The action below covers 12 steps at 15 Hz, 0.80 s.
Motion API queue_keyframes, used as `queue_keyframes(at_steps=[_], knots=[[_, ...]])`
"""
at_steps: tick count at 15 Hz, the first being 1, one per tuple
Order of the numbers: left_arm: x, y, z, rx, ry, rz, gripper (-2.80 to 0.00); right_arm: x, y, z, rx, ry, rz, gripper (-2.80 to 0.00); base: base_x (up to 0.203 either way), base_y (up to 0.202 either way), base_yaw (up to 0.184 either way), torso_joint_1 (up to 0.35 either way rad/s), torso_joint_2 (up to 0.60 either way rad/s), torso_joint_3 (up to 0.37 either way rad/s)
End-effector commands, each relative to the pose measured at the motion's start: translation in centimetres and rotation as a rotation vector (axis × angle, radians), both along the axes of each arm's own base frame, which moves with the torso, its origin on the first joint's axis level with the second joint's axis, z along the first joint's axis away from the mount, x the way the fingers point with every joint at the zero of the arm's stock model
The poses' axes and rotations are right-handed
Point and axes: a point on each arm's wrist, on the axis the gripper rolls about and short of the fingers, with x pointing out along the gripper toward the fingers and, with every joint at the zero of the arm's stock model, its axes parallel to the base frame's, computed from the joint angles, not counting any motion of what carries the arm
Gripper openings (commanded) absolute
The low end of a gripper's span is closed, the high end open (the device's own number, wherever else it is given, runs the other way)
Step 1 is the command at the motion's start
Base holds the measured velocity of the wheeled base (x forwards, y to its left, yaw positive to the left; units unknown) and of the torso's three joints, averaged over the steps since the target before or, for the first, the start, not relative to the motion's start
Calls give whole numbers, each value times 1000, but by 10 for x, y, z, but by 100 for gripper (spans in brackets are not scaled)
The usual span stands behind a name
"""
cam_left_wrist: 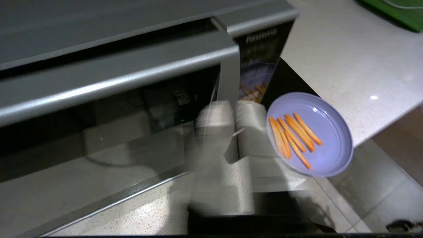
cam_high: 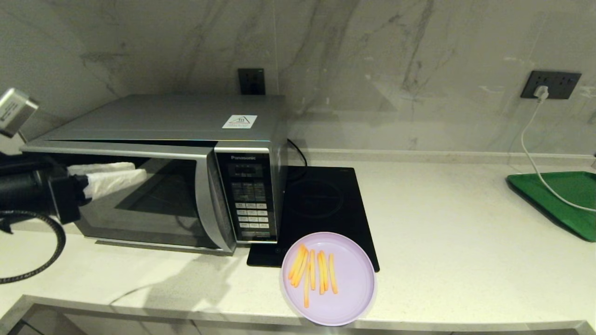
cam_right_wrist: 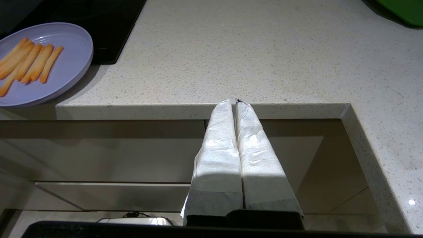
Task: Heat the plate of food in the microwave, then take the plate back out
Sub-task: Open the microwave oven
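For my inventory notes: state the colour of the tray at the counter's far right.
Green. The tray shows best in the head view, a white cable lying across it.

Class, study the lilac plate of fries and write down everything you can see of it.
The plate of food is a round, pale lilac dish, seemingly plastic, with a low rim. Several thin orange-yellow fries lie roughly side by side on it. It sits flat near the worktop's front edge, its far side overlapping the corner of the black cooktop, just right of the microwave. No tool touches it.
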Motion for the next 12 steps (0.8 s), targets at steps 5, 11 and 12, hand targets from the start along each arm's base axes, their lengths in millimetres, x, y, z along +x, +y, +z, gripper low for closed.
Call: queue_keyframes(at_steps=[5,11,12], knots=[[54,-57,41,150,-22,396,-280,0,0,0,1,1,0,-280,0,0,0,0,0,0],[93,-92,34,212,41,405,-280,0,0,0,1,1,0,-280,0,0,0,0,0,0],[96,-96,32,216,43,403,-280,0,0,0,1,1,0,-280,0,0,0,0,0,0]])
